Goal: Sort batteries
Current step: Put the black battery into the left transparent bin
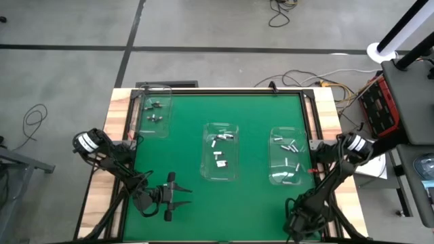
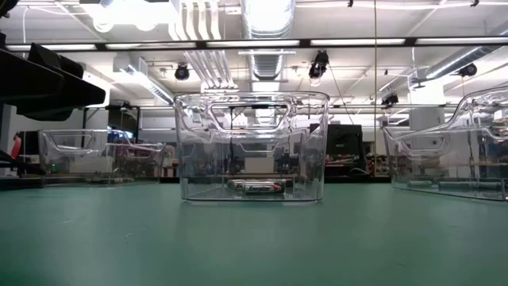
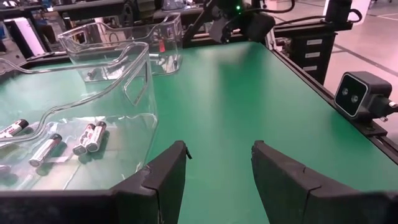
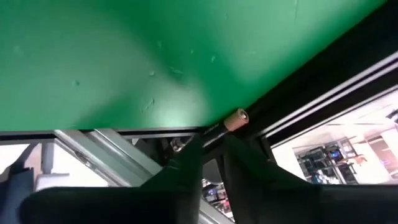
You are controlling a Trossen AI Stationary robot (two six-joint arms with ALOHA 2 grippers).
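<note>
Green tabletop (image 1: pixel 251 135) fills the high view, carrying three clear bins with batteries (image 1: pixel 218 152) inside; the left claw (image 1: pixel 178 196) hovers apart near the front edge. Low down, the middle bin (image 2: pixel 251 147) shows batteries on its floor. From the left wrist, more batteries (image 3: pixel 90 137) lie just beside the spread fingers. The right claw (image 4: pixel 211 146) clamps a battery (image 4: pixel 225 124) at the table's edge; judging by this, a carry to a bin comes next.
</note>
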